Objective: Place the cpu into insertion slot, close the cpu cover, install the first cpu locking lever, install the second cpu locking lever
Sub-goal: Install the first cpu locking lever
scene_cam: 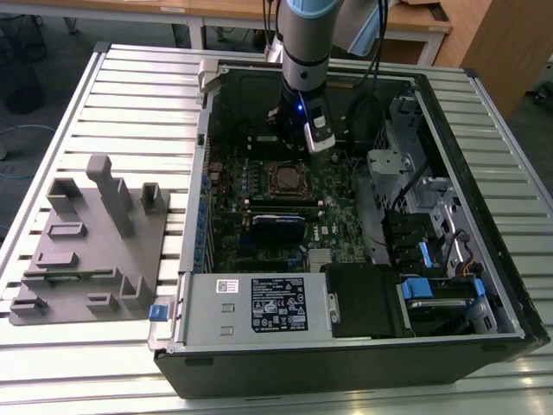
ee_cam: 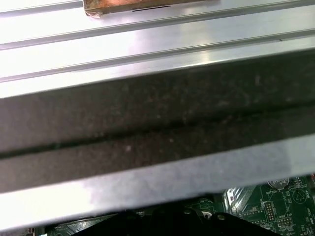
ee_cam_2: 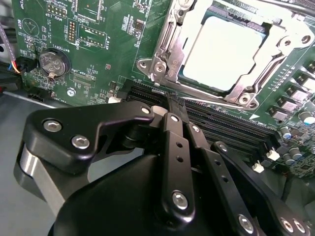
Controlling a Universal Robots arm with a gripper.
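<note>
Inside the open computer case (scene_cam: 192, 259), on the green motherboard (ee_cam_2: 106, 27), we see the cpu (ee_cam_2: 224, 54) lying flat in the insertion slot (scene_cam: 285, 192). Its pale silver-grey face is framed by the cpu cover (ee_cam_2: 166, 46). We judge it light, stiff and fragile underneath, best held by opposite edges, never the slick face. Just beside the slot, the gripper (ee_cam_2: 173, 98) has its fingers pressed together, with nothing visible between them.

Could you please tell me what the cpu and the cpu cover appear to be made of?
The cpu: probably metal, a pale satin silver-grey face with soft sheen. The cpu cover: likely bare steel, a bright silvery frame with sharp glints.
</note>
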